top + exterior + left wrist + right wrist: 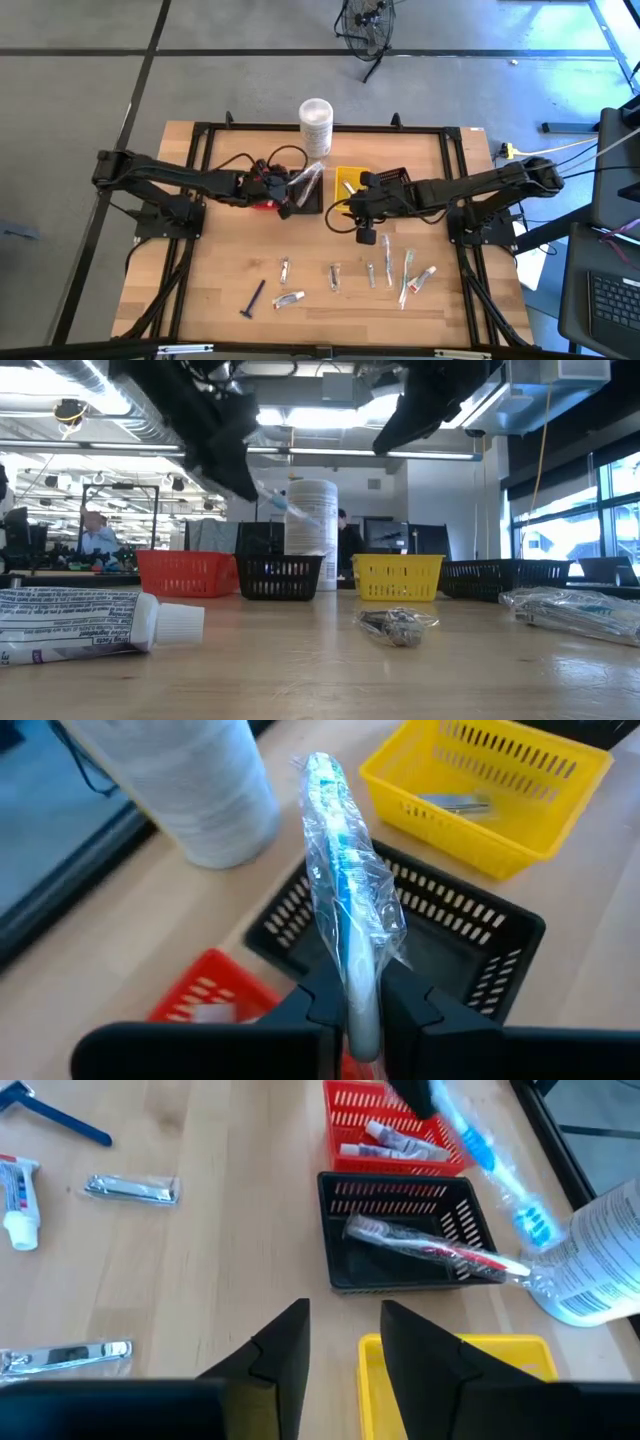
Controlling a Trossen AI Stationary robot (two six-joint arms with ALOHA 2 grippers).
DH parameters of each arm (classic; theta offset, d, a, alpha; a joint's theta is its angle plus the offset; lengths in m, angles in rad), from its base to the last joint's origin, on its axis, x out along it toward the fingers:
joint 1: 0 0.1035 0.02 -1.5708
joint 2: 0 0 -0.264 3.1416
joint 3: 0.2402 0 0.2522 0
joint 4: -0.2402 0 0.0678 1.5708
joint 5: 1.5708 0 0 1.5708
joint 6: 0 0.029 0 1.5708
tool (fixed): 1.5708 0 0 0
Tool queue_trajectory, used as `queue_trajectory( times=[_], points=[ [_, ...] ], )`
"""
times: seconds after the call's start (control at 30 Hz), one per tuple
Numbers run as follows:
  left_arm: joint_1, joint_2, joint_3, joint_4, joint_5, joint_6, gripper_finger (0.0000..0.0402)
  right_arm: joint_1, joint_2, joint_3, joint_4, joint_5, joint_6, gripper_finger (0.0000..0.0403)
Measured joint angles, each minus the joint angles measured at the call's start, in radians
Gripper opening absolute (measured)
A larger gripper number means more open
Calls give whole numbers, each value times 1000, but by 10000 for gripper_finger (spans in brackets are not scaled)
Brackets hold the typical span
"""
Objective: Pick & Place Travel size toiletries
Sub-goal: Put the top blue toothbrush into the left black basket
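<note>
While a wrapped blue toothbrush stands clamped between the closed fingers of the left gripper, it hangs above the black basket at the centre of the high view. The right gripper, fingers parted and empty, hovers over the yellow basket. More wrapped toiletries lie across the lower table.

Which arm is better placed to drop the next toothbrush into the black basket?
Left. Its pincer is shut on a wrapped blue toothbrush directly above the black basket. The right pincer is open, empty, over the yellow basket.
</note>
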Motion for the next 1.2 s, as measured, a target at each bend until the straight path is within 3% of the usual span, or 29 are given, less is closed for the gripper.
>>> queue_trajectory(
  times=[0.13,0.5,0.8,1.2],
  points=[
    [1,59,-41,121,-7,-35,24,0,15,0,1,0,0,119],
    [3,167,-41,187,-95,-183,34,0,18,0,1,0,-3,126],
    [14,240,-41,249,3,-236,54,0,18,0,1,0,-4,127],
    [43,245,-36,249,108,-195,115,0,18,0,-2,-1,-4,118]
  ],
)
